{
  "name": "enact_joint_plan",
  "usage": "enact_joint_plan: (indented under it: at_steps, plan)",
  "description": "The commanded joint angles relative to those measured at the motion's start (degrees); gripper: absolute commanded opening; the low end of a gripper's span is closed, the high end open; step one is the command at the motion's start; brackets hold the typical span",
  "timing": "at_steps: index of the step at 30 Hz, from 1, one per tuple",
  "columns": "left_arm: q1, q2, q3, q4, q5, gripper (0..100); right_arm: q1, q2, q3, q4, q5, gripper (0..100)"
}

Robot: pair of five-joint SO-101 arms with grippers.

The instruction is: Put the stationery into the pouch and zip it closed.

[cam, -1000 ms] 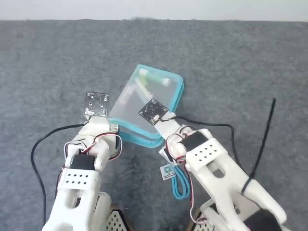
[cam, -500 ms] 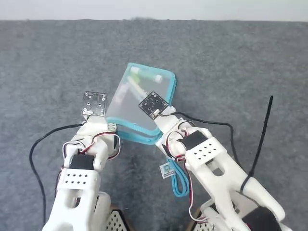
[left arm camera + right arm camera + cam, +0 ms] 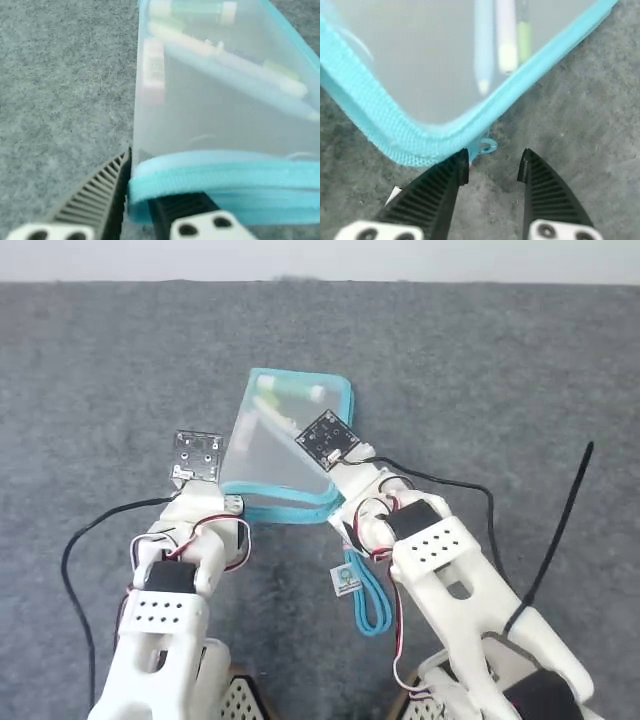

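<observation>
a flat pouch [image 3: 283, 445] of frosted, see-through plastic, edged all round with a woven turquoise zip band, lies on the grey, short-piled felt surface [image 3: 480, 360] just ahead of the two white arms. its near edge runs between their wrists and its rounded far corners point away from them.

through the cloudy wall the stationery shows as soft shapes: a stubby pale green tube with white ends [image 3: 192, 7] across the far end, a long slim white and pale blue pen [image 3: 235, 65] lying slantwise, and a small pinkish oblong block [image 3: 153, 70] against the side seam. the right wrist view shows the tips of three thin sticks [image 3: 505, 45], pale blue, white and light green, side by side inside the pouch.

the left end effector [image 3: 140, 190] is clamped on the near left corner of the pouch. one ribbed grey finger [image 3: 95, 200] presses the outside of the thick turquoise band and the ribbed black finger [image 3: 177, 207] sits under it.

the right end effector [image 3: 494, 162] stands at the near right corner with its ridged black fingers apart and nothing gripped between them. one finger tip is just beside the curved band, and the small turquoise ring-shaped zip pull [image 3: 487, 146] hangs in the gap, nearer that finger.

a looped turquoise cable [image 3: 372, 605] lies against the right arm.
</observation>
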Motion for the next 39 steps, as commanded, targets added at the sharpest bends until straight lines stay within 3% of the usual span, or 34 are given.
enact_joint_plan:
  at_steps: [1, 7, 15, 25, 30, 34, 36, 39]
  plan:
    - [0.1, 0.0, -3.0, -1.8, 1.0, 1, -4.5, -0.7, -0.2, 1.3, -4.7, 18.1]
    - [0.1, 0.0, -3.0, -1.6, 1.0, 1, -10.0, 0.0, -0.1, 0.8, -6.6, 18.1]
    - [0.1, 0.0, -3.0, -1.6, 1.0, 1, -4.4, 0.3, 0.1, -0.3, -6.6, 17.7]
    - [0.1, 0.0, -2.6, -1.7, 1.0, 1, -3.8, 10.5, -4.6, -0.4, -6.9, 18.0]
    - [0.1, 0.0, -2.6, -1.7, 1.0, 1, -2.7, 16.6, -9.3, -0.8, -12.3, 18.0]
    - [0.1, 0.0, -2.6, -1.8, 1.0, 1, -0.6, 22.4, -13.1, -0.7, -12.3, 17.6]
    - [0.1, 0.0, -2.6, -1.8, 1.0, 1, -0.4, 24.7, -14.9, -0.1, -12.3, 14.2]
    - [0.1, 0.0, -2.6, -1.8, 1.0, 1, -0.3, 25.7, -16.4, 1.5, -12.1, 0.0]
